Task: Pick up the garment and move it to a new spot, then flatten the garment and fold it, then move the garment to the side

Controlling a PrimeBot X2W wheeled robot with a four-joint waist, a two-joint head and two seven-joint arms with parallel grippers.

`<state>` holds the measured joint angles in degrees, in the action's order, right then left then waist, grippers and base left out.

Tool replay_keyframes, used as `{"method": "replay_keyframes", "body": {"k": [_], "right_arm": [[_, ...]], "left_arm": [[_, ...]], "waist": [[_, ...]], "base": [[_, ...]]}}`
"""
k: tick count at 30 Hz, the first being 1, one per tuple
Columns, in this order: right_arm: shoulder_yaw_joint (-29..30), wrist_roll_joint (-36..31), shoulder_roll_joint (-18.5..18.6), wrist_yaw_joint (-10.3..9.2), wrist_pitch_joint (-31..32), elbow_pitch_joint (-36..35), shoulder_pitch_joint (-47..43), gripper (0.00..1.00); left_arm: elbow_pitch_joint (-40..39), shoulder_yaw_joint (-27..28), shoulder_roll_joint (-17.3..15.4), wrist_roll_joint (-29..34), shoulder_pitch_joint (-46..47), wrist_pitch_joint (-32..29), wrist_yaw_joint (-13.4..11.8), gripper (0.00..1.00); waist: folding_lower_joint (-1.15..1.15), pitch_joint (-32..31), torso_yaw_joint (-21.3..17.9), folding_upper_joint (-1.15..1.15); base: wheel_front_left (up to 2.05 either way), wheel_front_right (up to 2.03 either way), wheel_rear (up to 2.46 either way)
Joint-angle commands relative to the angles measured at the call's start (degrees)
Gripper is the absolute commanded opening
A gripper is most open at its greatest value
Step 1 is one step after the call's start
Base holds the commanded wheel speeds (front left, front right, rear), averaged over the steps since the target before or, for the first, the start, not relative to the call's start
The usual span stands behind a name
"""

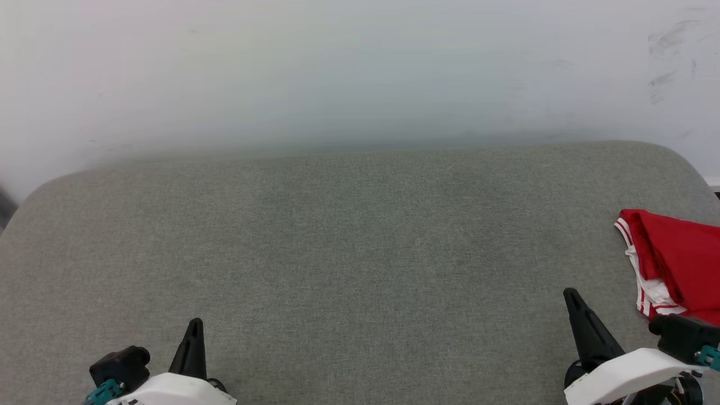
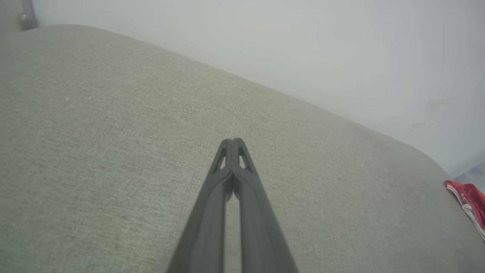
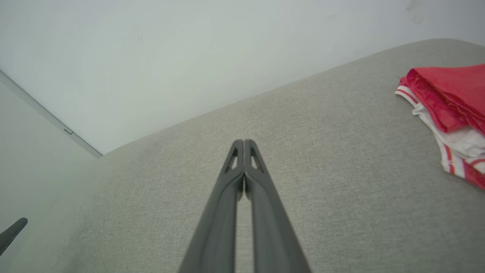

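Both arms sit at the near edge of the grey fabric surface (image 1: pixel 349 253), with nothing in either claw.

Task status, judged from how things lie: the garment (image 1: pixel 678 253) sits at the far right of the surface, partly cut off by the head view's right edge. It is a compact stack — red layers on top, with white sleeve fabric and red-and-white striped trim showing along its left side. No print is visible. It looks folded and set aside, so I take the pick-up, flattening, folding and move to the side as done. Little or nothing appears to be left. How neat the fold is on the hidden part cannot be told.

Left gripper (image 2: pixel 233 143): fingers pressed together tip to tip, with only a narrow slot showing between them lower down. It holds nothing and hangs over bare grey fabric; the tips do not touch it. It is well apart from the garment, which shows as a red sliver at the right edge of the left wrist view.

Right gripper (image 3: pixel 243 144): likewise closed tip to tip and empty. The garment lies near it, off to its right and not touching — bare grey fabric separates fingers and cloth in the right wrist view.

Pale wall (image 1: pixel 337 67) behind the surface, scuffed at upper right.

Possible risk if a further move is wanted: the stack appears close to the surface's right end.
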<state>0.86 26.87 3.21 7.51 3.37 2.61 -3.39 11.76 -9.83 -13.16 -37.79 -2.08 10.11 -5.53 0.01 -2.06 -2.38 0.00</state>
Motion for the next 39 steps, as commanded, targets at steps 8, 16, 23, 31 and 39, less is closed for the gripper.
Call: {"method": "replay_keyframes", "body": {"k": [8,16,23,31,39], "right_arm": [[0.7,9.2,0.2,-0.01,0.4,0.9,2.8,0.00],[1.2,16.0,0.3,-0.01,0.6,2.1,3.7,0.00],[1.6,21.5,0.3,-0.01,0.8,3.1,4.4,0.00],[2.1,27.4,0.3,-0.01,1.1,4.2,5.2,0.00],[2.5,32.8,0.2,-0.01,1.3,5.2,5.8,0.00]], "left_arm": [[-0.3,2.6,1.1,-7.5,2.6,-2.2,1.8,0.00],[0.0,4.3,2.2,-13.2,3.3,-3.9,3.2,0.00],[0.2,5.6,3.1,-17.7,3.9,-5.3,4.3,0.00],[0.4,7.0,4.0,-22.6,4.6,-6.8,5.5,0.00],[0.7,8.4,4.9,-27.1,5.2,-8.2,6.6,0.00]], "waist": [[0.00,0.2,0.2,0.00],[0.00,0.3,0.4,0.00],[0.00,0.5,0.5,0.00],[0.00,0.7,0.7,0.00],[0.00,0.8,0.9,0.00]], "base": [[0.00,0.00,0.00],[0.00,0.00,0.00],[0.00,0.00,0.00],[0.00,0.00,0.00],[0.00,0.00,0.00]]}}
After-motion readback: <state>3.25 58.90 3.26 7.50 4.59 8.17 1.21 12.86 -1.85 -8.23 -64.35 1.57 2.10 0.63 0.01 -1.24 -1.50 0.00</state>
